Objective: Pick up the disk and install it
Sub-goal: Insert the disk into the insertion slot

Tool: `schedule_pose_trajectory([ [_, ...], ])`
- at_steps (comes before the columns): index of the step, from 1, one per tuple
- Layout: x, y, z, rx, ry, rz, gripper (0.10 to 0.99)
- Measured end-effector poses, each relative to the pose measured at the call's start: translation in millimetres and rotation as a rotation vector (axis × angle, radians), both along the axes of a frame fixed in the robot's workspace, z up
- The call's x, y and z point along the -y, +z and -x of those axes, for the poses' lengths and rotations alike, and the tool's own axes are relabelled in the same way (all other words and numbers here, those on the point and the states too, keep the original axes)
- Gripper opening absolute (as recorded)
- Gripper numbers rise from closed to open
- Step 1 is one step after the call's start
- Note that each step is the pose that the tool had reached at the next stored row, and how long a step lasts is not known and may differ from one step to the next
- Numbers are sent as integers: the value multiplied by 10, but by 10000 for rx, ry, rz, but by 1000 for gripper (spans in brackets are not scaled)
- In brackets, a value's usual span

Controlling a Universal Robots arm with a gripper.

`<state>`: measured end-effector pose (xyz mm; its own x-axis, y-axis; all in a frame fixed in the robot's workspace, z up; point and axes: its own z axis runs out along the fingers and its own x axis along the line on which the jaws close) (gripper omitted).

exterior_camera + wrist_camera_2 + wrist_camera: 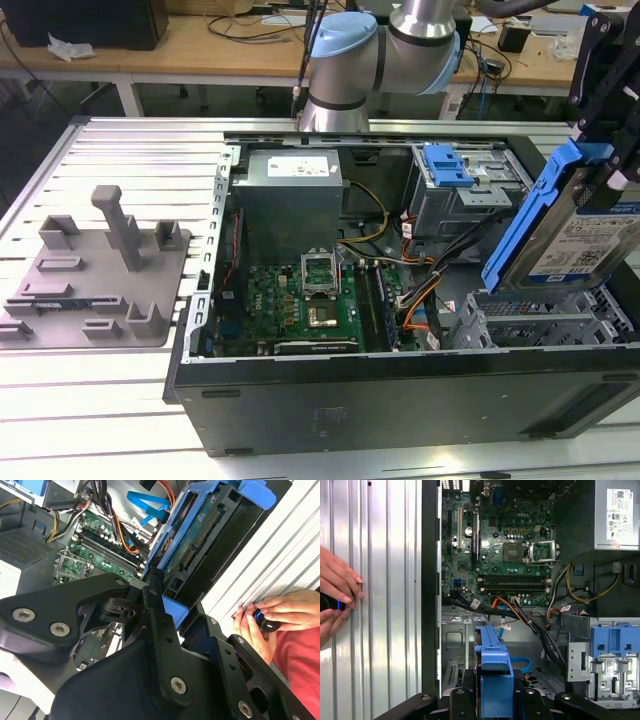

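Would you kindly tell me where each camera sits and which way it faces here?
Exterior view: off the arm, looking down into the open computer case; the arm rises beyond it, and the end effector holds the disk at the exterior view's right.
First wrist view: on the wrist, looking past the end effector and disk to the motherboard.
Second wrist view: on the wrist, close behind the end effector, facing the disk.
Both wrist views share a person's hand beside the case.
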<state>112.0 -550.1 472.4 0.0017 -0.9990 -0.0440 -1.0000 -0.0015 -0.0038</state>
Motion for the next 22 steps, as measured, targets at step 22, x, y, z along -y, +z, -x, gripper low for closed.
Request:
schedule_pose_trajectory([
  [22, 39, -187, -3, 0, -1, 0, 369],
])
